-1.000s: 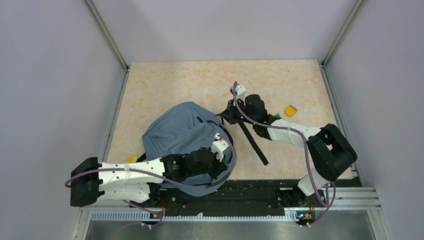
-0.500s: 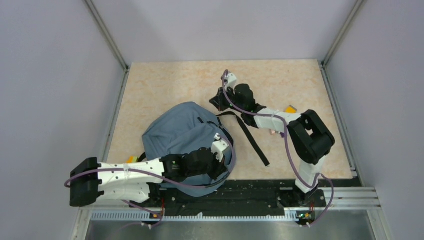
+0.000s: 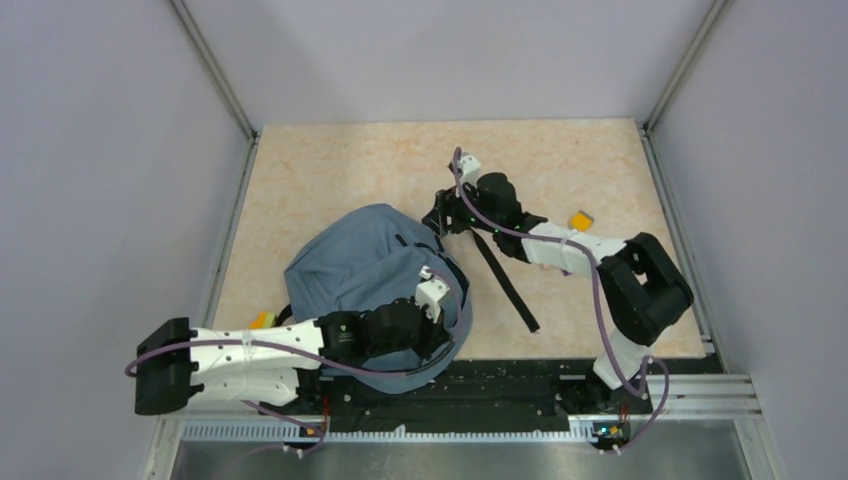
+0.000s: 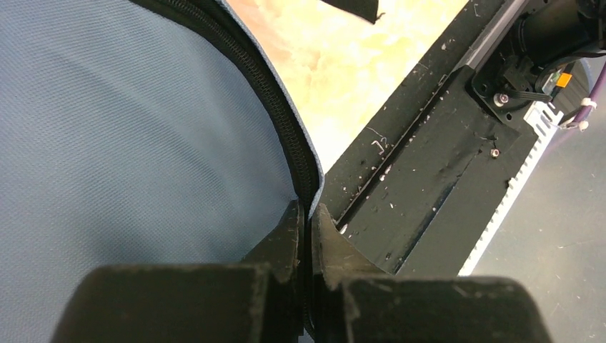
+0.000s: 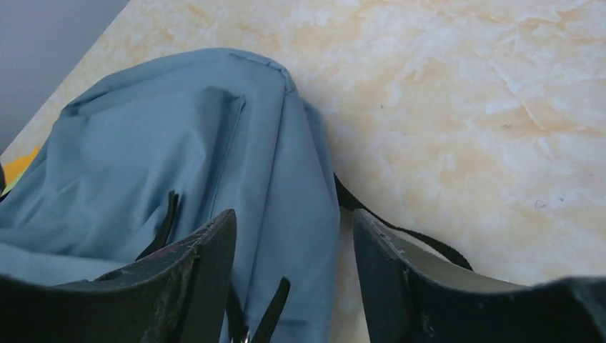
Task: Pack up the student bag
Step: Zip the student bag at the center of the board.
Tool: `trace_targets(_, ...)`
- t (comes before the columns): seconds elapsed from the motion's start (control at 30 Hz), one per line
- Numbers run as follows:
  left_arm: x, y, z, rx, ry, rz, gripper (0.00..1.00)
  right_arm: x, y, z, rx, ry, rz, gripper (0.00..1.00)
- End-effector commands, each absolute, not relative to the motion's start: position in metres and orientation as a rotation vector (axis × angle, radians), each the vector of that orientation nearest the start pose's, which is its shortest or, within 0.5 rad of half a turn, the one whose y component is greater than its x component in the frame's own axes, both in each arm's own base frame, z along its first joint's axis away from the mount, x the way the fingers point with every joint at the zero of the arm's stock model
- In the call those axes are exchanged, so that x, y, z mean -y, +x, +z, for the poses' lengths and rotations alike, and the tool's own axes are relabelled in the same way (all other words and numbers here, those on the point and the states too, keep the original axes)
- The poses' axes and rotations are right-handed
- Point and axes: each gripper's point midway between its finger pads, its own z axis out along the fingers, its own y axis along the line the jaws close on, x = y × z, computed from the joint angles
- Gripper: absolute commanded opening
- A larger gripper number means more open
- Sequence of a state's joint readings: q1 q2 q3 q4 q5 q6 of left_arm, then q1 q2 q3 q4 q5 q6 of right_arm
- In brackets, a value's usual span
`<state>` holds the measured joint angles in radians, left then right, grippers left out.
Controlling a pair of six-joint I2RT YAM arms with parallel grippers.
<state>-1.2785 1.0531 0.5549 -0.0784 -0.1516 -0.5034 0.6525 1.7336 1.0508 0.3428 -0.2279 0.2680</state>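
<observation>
The student bag (image 3: 365,262) is a grey-blue backpack lying at the table's near left. My left gripper (image 3: 436,296) is at its near right edge. In the left wrist view that gripper (image 4: 306,216) is shut on the bag's (image 4: 143,143) black zippered rim. My right gripper (image 3: 438,216) hovers at the bag's far right corner. In the right wrist view it (image 5: 293,223) stands open over the bag's (image 5: 179,136) edge with nothing between the fingers. A black strap (image 3: 505,285) trails from the bag across the table.
An orange block (image 3: 579,219) lies at the right of the table, beyond the right arm. A small yellow item (image 3: 262,319) peeks out at the bag's near left side. The black base rail (image 4: 429,179) runs right beside the left gripper.
My right gripper has gone from shut to open and drifted back toward the bag's corner; the strap it had pulled up lies flat again. The left gripper has kept its hold on the bag's rim.
</observation>
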Motion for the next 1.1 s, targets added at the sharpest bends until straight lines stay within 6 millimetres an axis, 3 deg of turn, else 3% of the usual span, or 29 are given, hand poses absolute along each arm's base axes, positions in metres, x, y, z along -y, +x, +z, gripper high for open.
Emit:
trace_targets(0.0,0.301,0.103,0.122,-2.1,0.711,-0.865,0.0,-0.341,0.338,0.164,-1.917,-0.632,0.877,0.62)
trace_targets(0.13,0.297,0.105,0.124,-2.095,0.703,-0.848,0.0,-0.345,0.315,0.156,-1.947,-0.71,0.969,0.62)
trace_targets(0.33,0.295,0.104,0.127,-2.094,0.701,-0.852,0.0,-0.342,0.297,0.142,-1.992,-0.742,0.967,0.54)
trace_targets(0.47,0.296,0.104,0.128,-2.093,0.702,-0.856,0.0,-0.339,0.3,0.141,-2.0,-0.725,0.942,0.44)
trace_targets(0.6,0.297,0.104,0.127,-2.096,0.703,-0.852,0.0,-0.34,0.304,0.145,-1.986,-0.714,0.935,0.23)
trace_targets(0.8,0.298,0.104,0.127,-2.098,0.705,-0.859,0.0,-0.34,0.311,0.153,-1.966,-0.7,0.902,0.02)
trace_targets(1.07,0.305,0.1,0.125,-2.101,0.722,-0.885,0.0,-0.343,0.321,0.163,-1.922,-0.671,0.892,0.0)
